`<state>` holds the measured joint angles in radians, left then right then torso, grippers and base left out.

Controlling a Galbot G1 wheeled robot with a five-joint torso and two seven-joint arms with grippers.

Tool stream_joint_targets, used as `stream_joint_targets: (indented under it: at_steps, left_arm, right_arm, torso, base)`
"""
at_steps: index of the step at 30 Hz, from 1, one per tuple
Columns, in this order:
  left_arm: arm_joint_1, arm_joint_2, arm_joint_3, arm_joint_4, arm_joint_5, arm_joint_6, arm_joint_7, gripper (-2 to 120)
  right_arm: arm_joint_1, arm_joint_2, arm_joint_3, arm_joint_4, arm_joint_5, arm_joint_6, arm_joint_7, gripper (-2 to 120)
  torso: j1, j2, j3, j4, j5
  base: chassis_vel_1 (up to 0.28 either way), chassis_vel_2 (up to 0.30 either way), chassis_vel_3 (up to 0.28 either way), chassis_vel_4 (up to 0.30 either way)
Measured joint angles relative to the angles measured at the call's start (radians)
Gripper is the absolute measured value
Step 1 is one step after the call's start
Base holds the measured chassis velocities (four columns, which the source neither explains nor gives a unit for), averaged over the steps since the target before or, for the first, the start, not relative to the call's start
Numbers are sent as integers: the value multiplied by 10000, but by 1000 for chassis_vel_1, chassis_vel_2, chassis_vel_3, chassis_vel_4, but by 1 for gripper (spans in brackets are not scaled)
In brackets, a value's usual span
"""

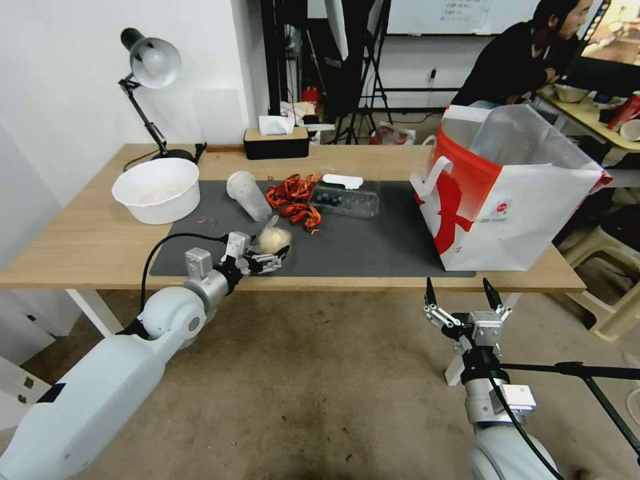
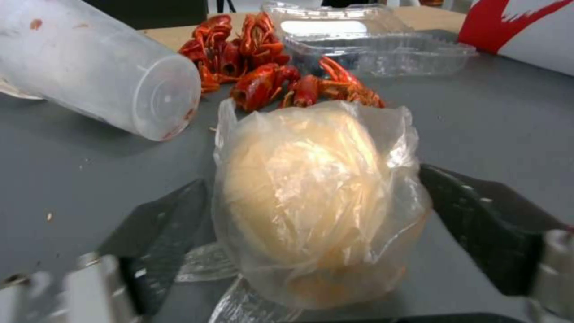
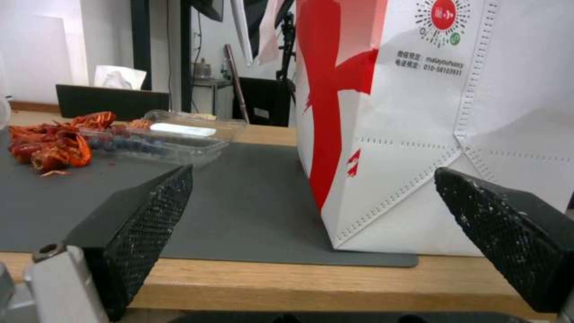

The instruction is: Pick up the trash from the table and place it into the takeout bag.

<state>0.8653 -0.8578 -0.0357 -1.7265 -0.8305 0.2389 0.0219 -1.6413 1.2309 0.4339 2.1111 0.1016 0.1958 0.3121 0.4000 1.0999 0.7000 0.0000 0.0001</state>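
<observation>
- Reaching my left gripper (image 1: 275, 257) over the near table (image 1: 87, 247) edge onto the dark grey mat (image 1: 373, 250); fingers (image 2: 161, 224) spread either side of the clear bag with beige lump (image 2: 311, 197), pads close to the plastic, cannot tell if they touch.
- Bag with lump sits on the mat's near left part, at 6 o'clock from the red shells (image 1: 293, 197).
- Translucent cup (image 1: 248, 195) lies on its side at 11 o'clock from the lump.
- Clear clamshell box (image 1: 350, 200) at 3 o'clock of the shells.
- White bowl (image 1: 158, 189) on bare wood at 9 o'clock of the cup.
- Takeout bag (image 1: 513, 200) stands upright, mouth open, at the mat's right end.
- My right gripper (image 1: 460, 293) hangs below the table edge at 6 o'clock from the takeout bag, fingers wide apart, holding nothing.
</observation>
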Motion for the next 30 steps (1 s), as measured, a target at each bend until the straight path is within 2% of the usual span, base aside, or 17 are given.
stream_joint_targets:
  at_steps: [1, 7, 9, 11, 12, 16, 17, 20, 21, 22, 23, 24, 28, 30]
  left_arm:
    - [-57, 0, 58, 53, 18, -11, 1, 82]
    - [-149, 0, 163, 126, 49, -26, 11, 71]
    - [-195, 2, 219, 168, 65, -36, 20, 56]
    - [-260, 10, 289, 232, 97, -71, 47, 46]
    - [-260, 10, 289, 232, 97, -71, 47, 46]
    - [-368, 39, 390, 387, 329, -393, 404, 26]
    - [-368, 39, 390, 387, 329, -393, 404, 26]
    - [-495, 85, 396, 397, 507, -831, 911, 13]
    - [-495, 85, 396, 397, 507, -831, 911, 13]
    - [-628, 112, 426, 421, 542, -1103, 1210, 9]
    - [-910, 141, 543, 520, 500, -1560, 1777, 6]
    - [-910, 141, 543, 520, 500, -1560, 1777, 6]
    - [-2252, 80, 1231, 1055, -62, -2612, 3239, 4]
    - [-2643, 39, 1454, 1194, -238, -2799, 3425, 4]
  right_arm:
    - [4, 5, 0, -5, -4, 0, 1, 100]
    - [14, 13, 0, -20, -7, 1, 3, 100]
    - [15, 16, 0, -31, -10, 2, 5, 100]
    - [15, 23, 3, -44, -16, 4, 19, 100]
    - [15, 23, 3, -44, -16, 4, 19, 100]
    - [8, 40, 31, -66, -30, 15, 33, 100]
    - [8, 40, 31, -66, -30, 15, 33, 100]
    - [12, 58, 37, -84, -36, 19, 35, 100]
    - [12, 58, 37, -84, -36, 19, 35, 100]
    - [10, 66, 38, -91, -44, 26, 36, 100]
    - [7, 78, 46, -99, -52, 34, 38, 100]
    - [7, 78, 46, -99, -52, 34, 38, 100]
    - [-6, 89, 64, -110, -80, 41, 44, 100]
    - [-7, 92, 69, -110, -85, 41, 44, 100]
  torso:
    - [1, 0, 0, 0, -1]
    - [1, 0, 0, 1, 0]
    - [1, 2, 0, 0, -1]
    - [0, 1, 0, 1, 0]
    - [0, 1, 0, 1, 0]
    - [-1, 1, -1, 0, -1]
    - [-1, 1, -1, 0, -1]
    - [-1, 2, -1, 1, -1]
    - [-1, 2, -1, 1, -1]
    - [-1, 2, -1, 1, -1]
    - [-1, 2, -1, 3, -2]
    - [-1, 2, -1, 3, -2]
    - [-1, 1, 0, 0, -3]
    - [-1, 1, -1, 0, -1]
  base:
    - [0, 0, 0, 0]
    - [0, 0, 0, 0]
    - [0, 0, 0, 0]
    - [0, 0, 0, 0]
    - [0, 0, 0, 0]
    - [0, 0, 0, 0]
    - [0, 0, 0, 0]
    - [0, 0, 0, 0]
    - [0, 0, 0, 0]
    - [0, 0, 0, 0]
    - [0, 0, 0, 0]
    - [0, 0, 0, 0]
    - [0, 0, 0, 0]
    - [0, 0, 0, 0]
